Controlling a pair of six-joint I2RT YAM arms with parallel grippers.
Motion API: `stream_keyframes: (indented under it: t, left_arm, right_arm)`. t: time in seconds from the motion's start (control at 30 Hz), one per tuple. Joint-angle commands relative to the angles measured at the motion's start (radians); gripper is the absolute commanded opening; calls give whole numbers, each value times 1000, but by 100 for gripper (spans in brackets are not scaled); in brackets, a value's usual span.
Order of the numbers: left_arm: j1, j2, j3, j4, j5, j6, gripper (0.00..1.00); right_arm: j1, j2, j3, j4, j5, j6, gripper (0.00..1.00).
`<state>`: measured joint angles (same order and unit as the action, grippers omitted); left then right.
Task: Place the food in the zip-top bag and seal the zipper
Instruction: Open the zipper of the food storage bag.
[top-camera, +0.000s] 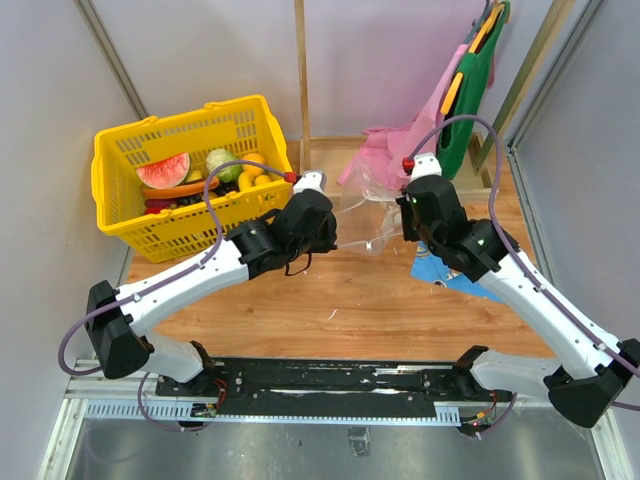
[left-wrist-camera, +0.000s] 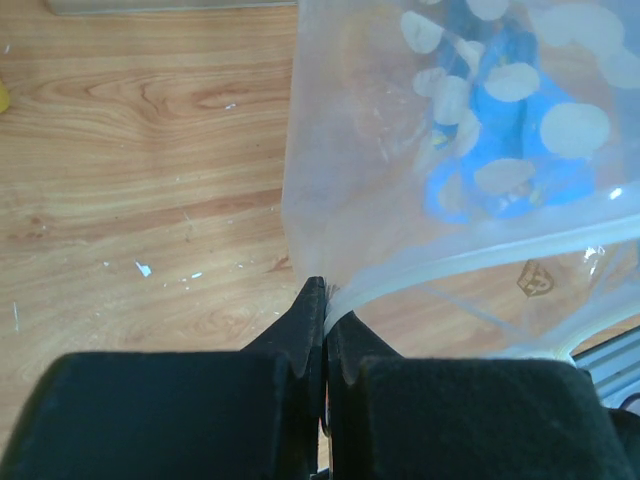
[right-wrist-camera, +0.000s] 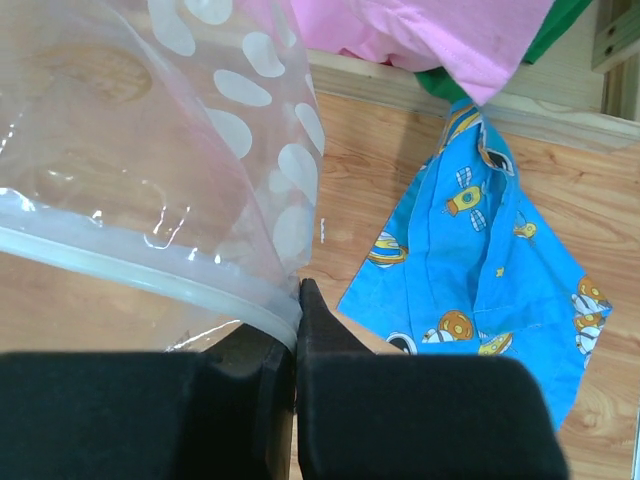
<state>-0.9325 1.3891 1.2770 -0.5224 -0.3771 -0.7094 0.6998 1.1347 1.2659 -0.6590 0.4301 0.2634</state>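
**Ana:** Black rubber fingers (left-wrist-camera: 296, 335) pressed flat together on the left gripper (left-wrist-camera: 322, 288), no gap between them, and the zipper (left-wrist-camera: 470, 268) is pinched right at their tips!

**Ben:** Same story opposite. The right gripper (right-wrist-camera: 298, 298) is clamped closed on the other end of that thin white strip, jaws flush against each other.

**Ana:** So the zip-top bag (left-wrist-camera: 380, 180) spans from one gripper to the other, clear plastic with white dots, its mouth edge running between the two pinch points above the wooden table (left-wrist-camera: 150, 150).

**Ben:** Whether the strip is pressed closed along its whole length, I cannot tell.

**Ana:** Moving outward, a blue patterned cloth (right-wrist-camera: 480, 260) lies on the wood just beside the right gripper, showing through the plastic in the left wrist view. A pink cloth (right-wrist-camera: 440, 30) sits behind it.

**Ben:** And the food (top-camera: 200, 172)?

**Ana:** Over in the yellow basket (top-camera: 120, 150) at the far left corner, just behind the left arm's wrist and apart from the bag. I see a watermelon slice (top-camera: 165, 170), a green round one (top-camera: 222, 163) and yellow-orange pieces (top-camera: 255, 172) piled together.
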Motion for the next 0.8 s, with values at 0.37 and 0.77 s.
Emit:
stream_keyframes:
  t: [0.37, 0.77]
  left_arm:
    - [8, -19, -16, 152, 75, 267, 43]
    - [8, 99, 119, 171, 90, 209, 64]
  right_arm:
    - [-27, 157, 118, -141, -213, -4, 1]
    - [-25, 169, 121, -169, -346, -19, 1]
